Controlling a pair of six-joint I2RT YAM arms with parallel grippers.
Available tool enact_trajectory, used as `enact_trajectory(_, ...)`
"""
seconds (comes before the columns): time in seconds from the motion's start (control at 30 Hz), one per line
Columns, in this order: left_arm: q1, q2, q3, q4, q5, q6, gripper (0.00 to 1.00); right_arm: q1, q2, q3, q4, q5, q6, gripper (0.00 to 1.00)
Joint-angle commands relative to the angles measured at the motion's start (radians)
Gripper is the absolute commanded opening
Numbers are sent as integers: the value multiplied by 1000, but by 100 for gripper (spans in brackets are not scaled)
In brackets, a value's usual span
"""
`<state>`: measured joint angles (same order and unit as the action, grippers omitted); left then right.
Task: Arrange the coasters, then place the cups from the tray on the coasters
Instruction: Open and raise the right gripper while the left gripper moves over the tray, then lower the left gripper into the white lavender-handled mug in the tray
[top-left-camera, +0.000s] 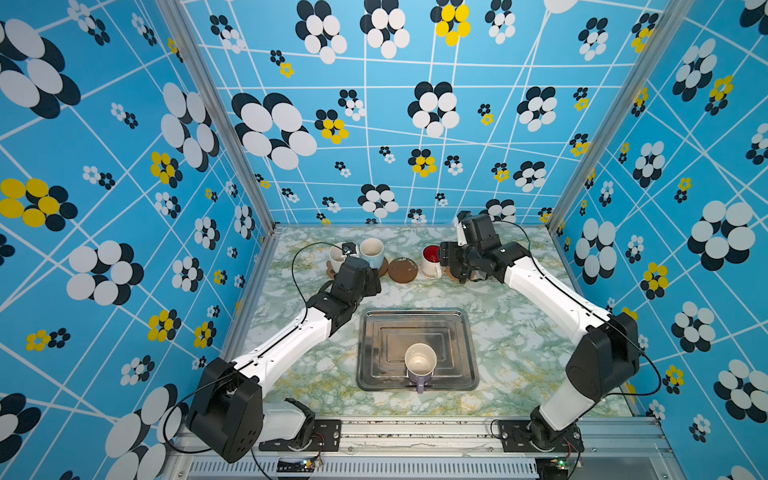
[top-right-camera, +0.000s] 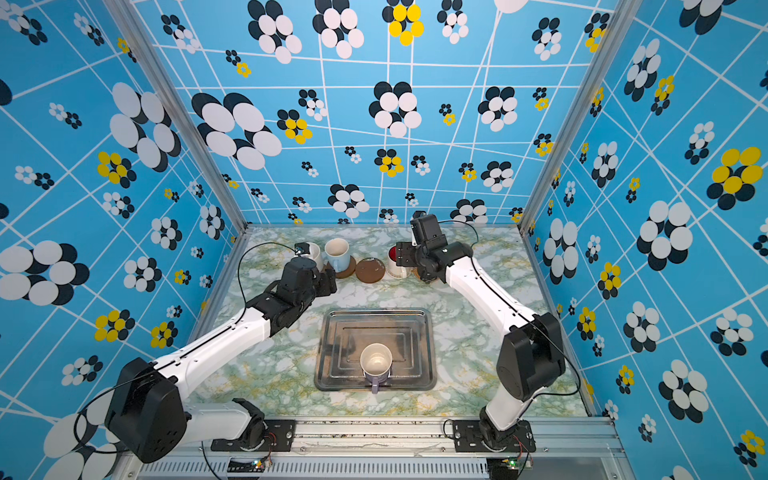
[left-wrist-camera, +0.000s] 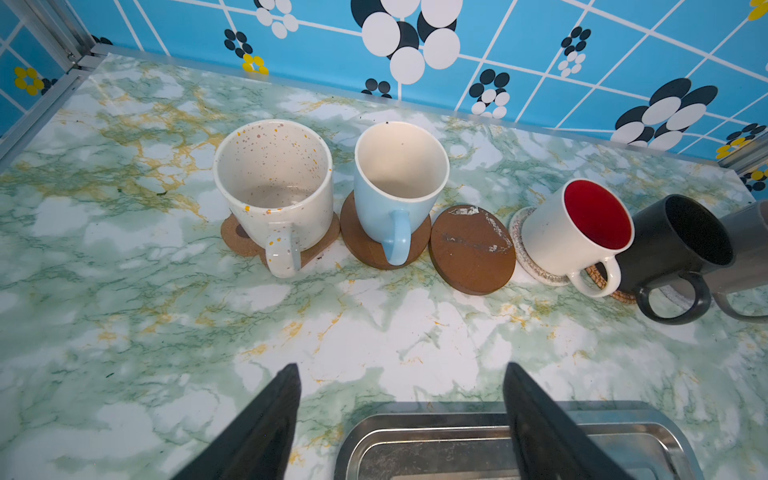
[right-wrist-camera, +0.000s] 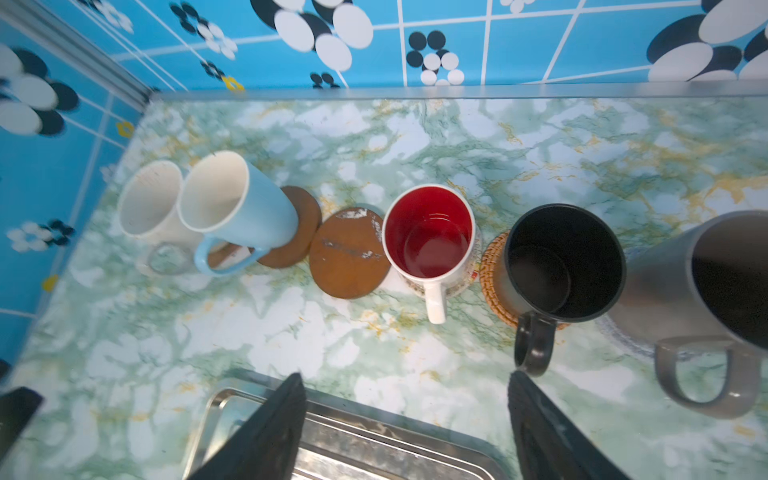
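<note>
L gripper (left-wrist-camera: 401, 368) & R gripper (right-wrist-camera: 405, 376) both spread wide, holding nothing. Lilac mug (top-left-camera: 420, 362) upright on tray (top-left-camera: 374, 332), near its front edge. Brown disc coaster (left-wrist-camera: 471, 249) bare, btwn blue mug (left-wrist-camera: 376, 208) and red-inside mug (left-wrist-camera: 555, 239).

The table (top-left-camera: 511, 332) has a green-and-white marble top with yellow veins. The tray (top-left-camera: 471, 353) lies flat on it at the near middle. Six coasters lie in a close row along the far side. From the left they are the paw (left-wrist-camera: 237, 239), a brown disc (left-wrist-camera: 361, 245), a second brown disc (left-wrist-camera: 471, 249) with white scuffs and its top bare, white crochet (left-wrist-camera: 516, 235), rattan (right-wrist-camera: 492, 270) and pale grey (right-wrist-camera: 631, 349). The bare disc lies just beside its neighbours on both sides. The strip of table between the row and the tray carries nothing.
</note>
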<state>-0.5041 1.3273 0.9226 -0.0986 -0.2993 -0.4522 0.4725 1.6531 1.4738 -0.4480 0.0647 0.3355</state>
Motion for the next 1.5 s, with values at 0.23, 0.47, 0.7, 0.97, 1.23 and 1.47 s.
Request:
enact_trajectory(0.23, -48, -12, 21, 21, 73, -28, 78, 10, -253, -381, 508, -66, 214, 87)
enact_trajectory(0.47, -146, 41, 153, -82, 91, 13, 78, 9, -328, -466, 546, -52, 229, 88)
enact_trajectory(0.7, -237, 55, 295, -333, 111, 92, 78, 8, -432, -565, 569, 52, 213, 89)
enact_trajectory(0.97, -331, 59, 295, -485, 210, 103, 78, 9, -484, -625, 603, 91, 156, 97)
enact_trajectory(1.23, -463, 44, 236, -553, 257, 34, 79, 9, -500, -679, 694, 117, 142, 99)
enact_trajectory(1.47, -526, 39, 239, -607, 221, 11, 79, 11, -500, -695, 753, 137, 173, 99)
